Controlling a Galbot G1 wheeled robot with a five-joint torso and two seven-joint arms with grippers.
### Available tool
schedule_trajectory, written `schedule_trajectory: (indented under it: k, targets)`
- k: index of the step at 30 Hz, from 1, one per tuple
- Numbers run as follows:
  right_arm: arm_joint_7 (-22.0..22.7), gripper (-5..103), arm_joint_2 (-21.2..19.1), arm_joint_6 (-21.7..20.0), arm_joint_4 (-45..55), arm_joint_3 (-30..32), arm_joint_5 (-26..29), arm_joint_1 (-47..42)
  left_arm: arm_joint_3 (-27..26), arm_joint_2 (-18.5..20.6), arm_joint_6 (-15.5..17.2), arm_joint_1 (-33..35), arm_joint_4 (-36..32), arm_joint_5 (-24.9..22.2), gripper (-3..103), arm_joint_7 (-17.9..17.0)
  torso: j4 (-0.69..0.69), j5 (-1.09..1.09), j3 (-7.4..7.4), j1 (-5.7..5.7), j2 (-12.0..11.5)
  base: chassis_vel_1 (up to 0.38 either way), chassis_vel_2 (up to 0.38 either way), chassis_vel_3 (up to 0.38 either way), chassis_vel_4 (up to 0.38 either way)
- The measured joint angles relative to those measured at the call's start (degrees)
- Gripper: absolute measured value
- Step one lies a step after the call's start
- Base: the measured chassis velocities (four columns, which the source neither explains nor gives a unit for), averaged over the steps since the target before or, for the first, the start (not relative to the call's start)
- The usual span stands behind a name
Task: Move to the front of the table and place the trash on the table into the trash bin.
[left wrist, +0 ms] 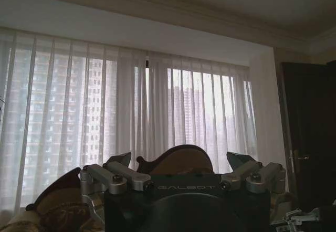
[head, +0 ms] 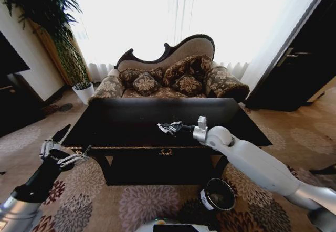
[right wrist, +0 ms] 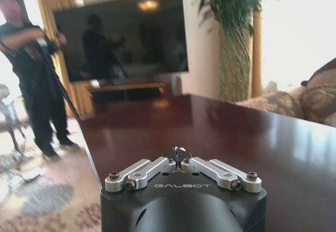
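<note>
Looking from my head camera, I see the left tool (head: 65, 156) hanging off the bench's near left corner, out over the patterned carpet (head: 142, 203), its fingers spread wide and gripping nothing. My left wrist camera shows those same fingers (left wrist: 113, 175) parted, pointing at sheer curtains (left wrist: 131, 111) and the curved sofa back (left wrist: 178, 161). Open carpet lies between that arm and the bench legs, and a white plant pot (head: 83, 92) stands well apart at the far left by the wall.

At centre is the bench (head: 131, 119) itself, a glossy black top with a gold ornament (head: 166, 151) on its near apron. I cannot make out any trash lying on the bare surface. Behind its far edge stands the cushioned sofa (head: 173, 77).

My right tool (head: 169, 128) reaches over the near middle of the top, jaws drawn together. From the right wrist camera its fingertips (right wrist: 179, 156) meet on something small and pale, too small for me to say what it is.

On the floor below the right arm, just beside the bench's near right leg, stands the trash bin (head: 219, 195), its mouth open upward and a white label on its side.
</note>
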Motion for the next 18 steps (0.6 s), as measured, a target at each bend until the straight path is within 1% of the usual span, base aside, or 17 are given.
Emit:
schedule_trajectory:
  k: [2,3,6,7,8,9,11,12,13,14,17,18]
  targets:
    - [-2.81,0,-0.33,1.25,0.70,3.42,0.41,-2.91,-0.13,0.16,-0.05,-0.11,0.00,-0.27,100,0.00,0.00,0.01,0.00,0.00,0.00,0.000,0.000,0.000,0.000]
    - [-2.81,0,-0.33,1.25,0.70,3.42,0.41,-2.91,-0.13,0.16,-0.05,-0.11,0.00,-0.27,100,0.00,0.00,0.01,0.00,0.00,0.00,0.000,0.000,0.000,0.000]
    - [-6.80,0,-0.24,2.88,1.61,7.92,0.57,-8.04,0.17,0.22,-0.07,-0.46,0.00,-0.36,100,0.00,0.00,0.01,0.00,0.00,0.00,0.000,0.000,0.000,0.000]
    - [-9.14,0,0.16,3.95,2.14,10.49,0.58,-11.52,0.45,0.23,-0.07,-0.70,0.00,-0.37,100,0.00,0.01,-0.01,0.00,0.00,0.00,0.000,0.000,0.000,0.000]
    - [-9.14,0,0.16,3.95,2.14,10.49,0.58,-11.52,0.45,0.23,-0.07,-0.70,0.00,-0.37,100,0.00,0.01,-0.01,0.00,0.00,0.00,0.000,0.000,0.000,0.000]
    - [-10.48,0,0.49,4.56,2.45,11.86,0.57,-13.87,0.58,0.28,-0.07,-0.82,0.00,-0.36,100,0.00,0.01,-0.01,0.00,0.00,0.00,0.000,0.000,0.000,0.000]
    - [-13.64,0,1.82,5.99,3.29,15.06,0.11,-19.49,0.86,0.44,-0.07,-1.13,0.00,-0.36,100,0.00,-0.02,0.04,0.00,0.00,0.00,0.000,0.000,0.000,0.000]
    - [-15.54,0,2.97,6.79,3.61,17.01,-0.52,-22.23,1.01,0.51,-0.08,-1.31,0.00,-0.37,100,-0.01,-0.02,0.00,-0.01,-0.01,0.00,0.000,0.000,0.000,0.000]
    - [-17.01,0,4.04,7.44,3.71,18.36,-1.24,-24.33,1.10,0.58,-0.08,-1.45,0.00,-0.36,100,-0.01,-0.01,0.01,-0.01,-0.01,0.00,0.000,0.000,0.000,0.000]
    - [-17.01,0,4.04,7.44,3.71,18.36,-1.24,-24.33,1.10,0.58,-0.08,-1.45,0.00,-0.36,100,-0.01,-0.01,0.01,-0.01,-0.01,0.00,0.000,0.000,0.000,0.000]
    - [-19.95,0,7.04,8.59,3.80,22.03,-2.89,-29.42,1.44,0.83,-0.09,-1.76,0.00,-0.36,100,0.00,0.00,0.02,-0.01,-0.01,0.00,0.000,0.000,0.000,0.000]
    - [-21.16,0,7.97,9.09,3.74,23.26,-3.30,-31.40,1.53,0.91,-0.09,-1.88,0.00,-0.36,100,-0.02,0.00,-0.01,0.00,-0.01,0.00,0.000,0.000,0.000,0.000]
